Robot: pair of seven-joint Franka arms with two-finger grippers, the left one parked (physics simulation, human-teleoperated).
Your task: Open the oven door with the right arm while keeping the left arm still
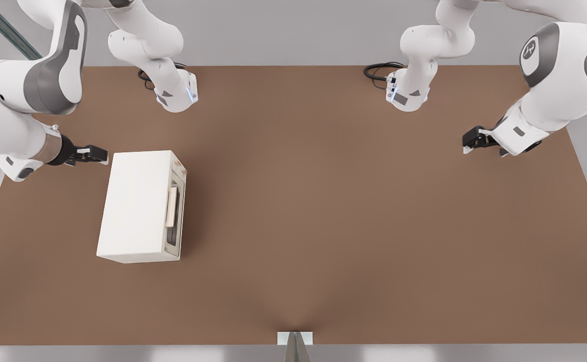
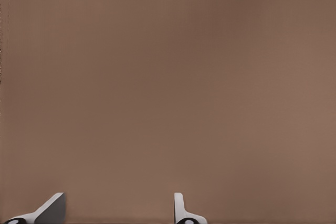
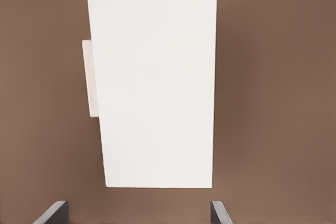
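Ovens: one, a cream-white boxy oven lying on the brown worktop, toward the front view's left.
Oven doors: one oven door, on the side of the box facing the front view's right.
Door handles: one pale tan bar handle.
Door windows: one dark window.
Worktops: one.
Working grippers: one gripper, just beside the oven's far corner; two fingers, spread apart.
Cables: two dark coils, one at each arm base.
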